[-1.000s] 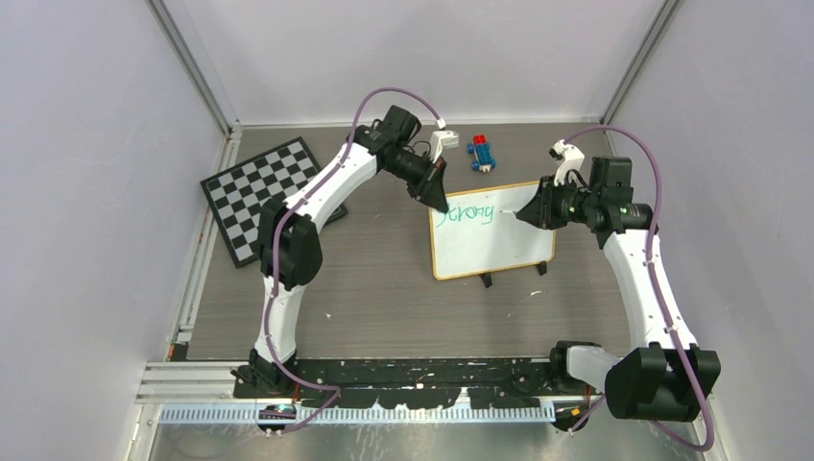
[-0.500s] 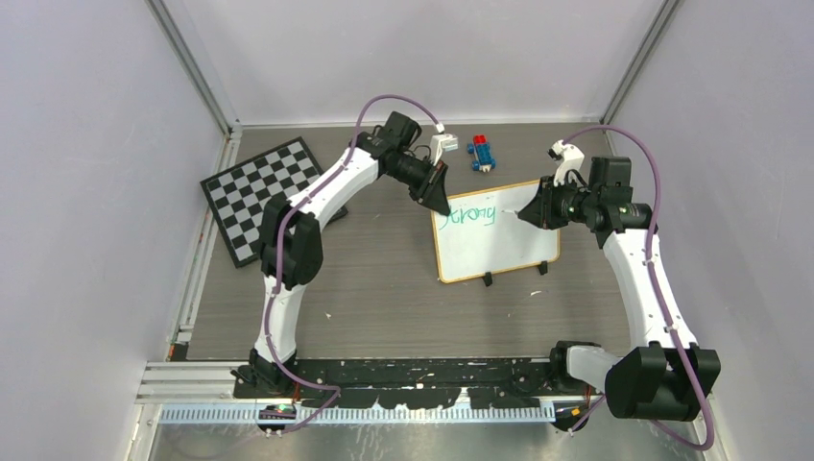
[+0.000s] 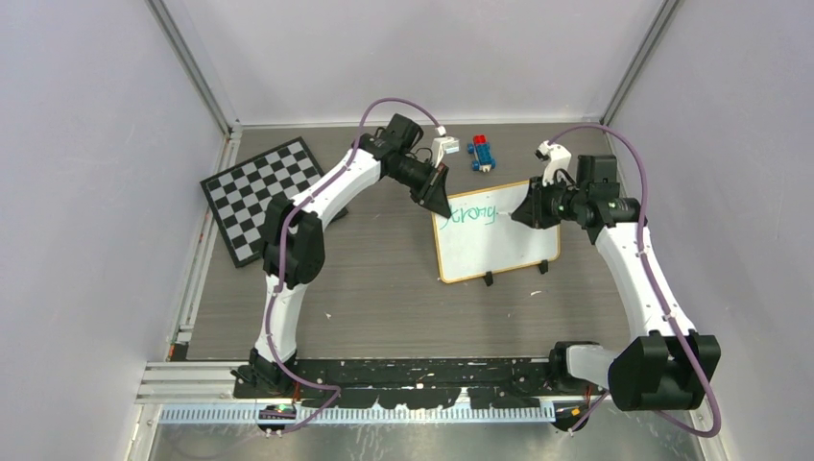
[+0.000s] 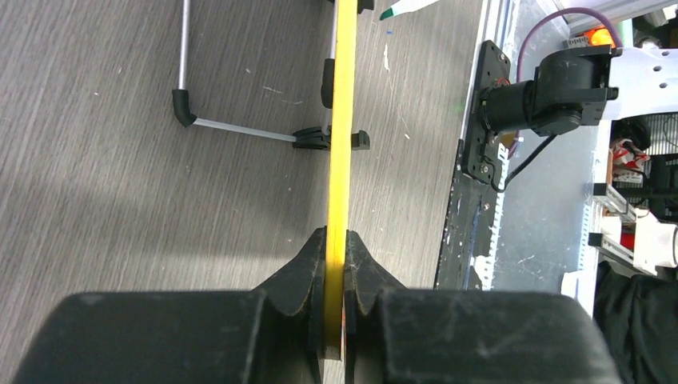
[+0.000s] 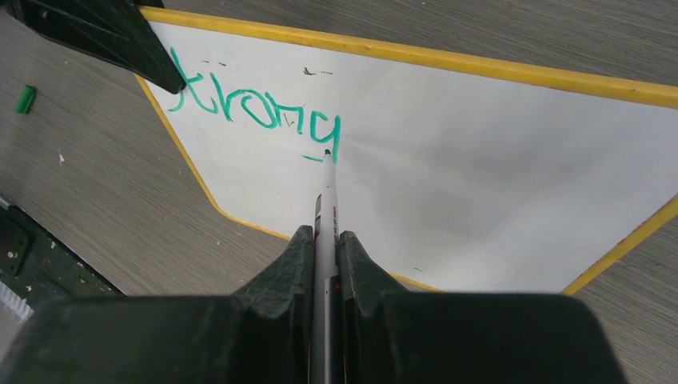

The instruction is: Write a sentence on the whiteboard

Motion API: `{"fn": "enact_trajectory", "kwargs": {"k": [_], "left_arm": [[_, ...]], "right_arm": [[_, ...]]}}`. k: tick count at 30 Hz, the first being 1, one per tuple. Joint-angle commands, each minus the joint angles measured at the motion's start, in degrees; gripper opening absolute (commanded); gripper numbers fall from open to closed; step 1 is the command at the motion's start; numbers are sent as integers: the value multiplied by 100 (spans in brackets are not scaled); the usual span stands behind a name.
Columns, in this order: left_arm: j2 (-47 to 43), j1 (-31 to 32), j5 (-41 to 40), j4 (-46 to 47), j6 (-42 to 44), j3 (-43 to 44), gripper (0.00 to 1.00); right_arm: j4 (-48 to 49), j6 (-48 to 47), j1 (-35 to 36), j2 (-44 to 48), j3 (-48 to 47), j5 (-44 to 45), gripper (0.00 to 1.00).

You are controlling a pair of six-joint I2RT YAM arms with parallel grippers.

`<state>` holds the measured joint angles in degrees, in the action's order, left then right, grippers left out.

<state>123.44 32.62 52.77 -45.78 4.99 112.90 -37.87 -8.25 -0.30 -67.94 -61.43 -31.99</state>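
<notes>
The whiteboard [image 3: 499,245] stands on the table, white with a yellow-tan frame and two black clips on its near edge. Green handwriting [image 3: 473,214] on its upper left reads "Strong"; it shows in the right wrist view [image 5: 260,112] too. My left gripper [image 3: 440,204] is shut on the board's top-left frame edge [image 4: 342,144], seen edge-on in the left wrist view. My right gripper [image 3: 521,213] is shut on a white marker [image 5: 325,216], whose green tip [image 5: 326,154] is at the tail of the "g".
A black-and-white checkerboard [image 3: 259,197] lies at the back left. A small blue and red block pile [image 3: 482,154] and a white piece [image 3: 444,147] sit behind the board. A green marker cap [image 5: 25,98] lies on the table beside the board.
The right gripper has moved only slightly with the marker, still at the end of "Strong". The board and the left gripper shifted slightly right.
</notes>
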Motion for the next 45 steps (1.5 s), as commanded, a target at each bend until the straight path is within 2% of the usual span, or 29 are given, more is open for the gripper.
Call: {"fn": "enact_trajectory", "kwargs": {"k": [1, 5, 23, 33, 45], "left_arm": [[-4, 34, -48, 90, 51, 120, 6], [-4, 29, -57, 75, 91, 96, 0], [-30, 30, -74, 77, 153, 30, 0], [-62, 26, -47, 78, 165, -11, 0], [-118, 33, -70, 105, 194, -88, 0]], "right_arm": [[339, -28, 155, -100, -302, 208, 0], [436, 28, 223, -190, -326, 386, 0], [571, 214, 238, -121, -353, 1354, 0], [520, 253, 233, -1, -484, 460, 0], [571, 296, 241, -305, -483, 586, 0]]}}
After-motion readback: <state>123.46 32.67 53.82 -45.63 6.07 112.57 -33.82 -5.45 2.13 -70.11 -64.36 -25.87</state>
